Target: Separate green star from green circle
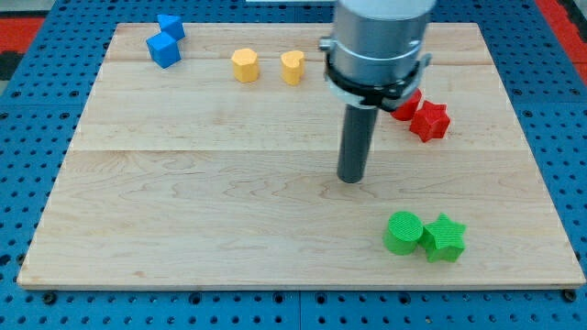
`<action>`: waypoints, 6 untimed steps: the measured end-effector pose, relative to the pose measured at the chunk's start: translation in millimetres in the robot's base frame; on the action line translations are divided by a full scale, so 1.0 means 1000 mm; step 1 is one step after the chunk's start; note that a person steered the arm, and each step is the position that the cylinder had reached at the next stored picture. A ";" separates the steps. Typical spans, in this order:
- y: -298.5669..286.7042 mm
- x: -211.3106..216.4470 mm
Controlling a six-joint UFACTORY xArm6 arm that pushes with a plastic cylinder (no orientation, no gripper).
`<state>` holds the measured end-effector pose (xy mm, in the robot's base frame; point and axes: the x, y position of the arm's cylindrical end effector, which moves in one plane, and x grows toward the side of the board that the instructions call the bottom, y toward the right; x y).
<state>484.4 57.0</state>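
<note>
The green circle (402,232) and the green star (445,238) sit side by side and touching near the view's bottom right of the wooden board (183,183), the star to the right. My tip (350,180) rests on the board above and to the left of the green circle, a short gap away from it. The rod hangs from a grey cylinder at the view's top.
Two blue blocks (165,42) lie at the view's top left. A yellow hexagon (245,65) and a yellow heart (293,67) sit at the top middle. A red star (429,120) and another red block (406,105) lie right of the rod.
</note>
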 end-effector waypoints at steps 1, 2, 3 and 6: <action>0.000 0.069; 0.015 0.114; 0.070 0.134; 0.061 0.111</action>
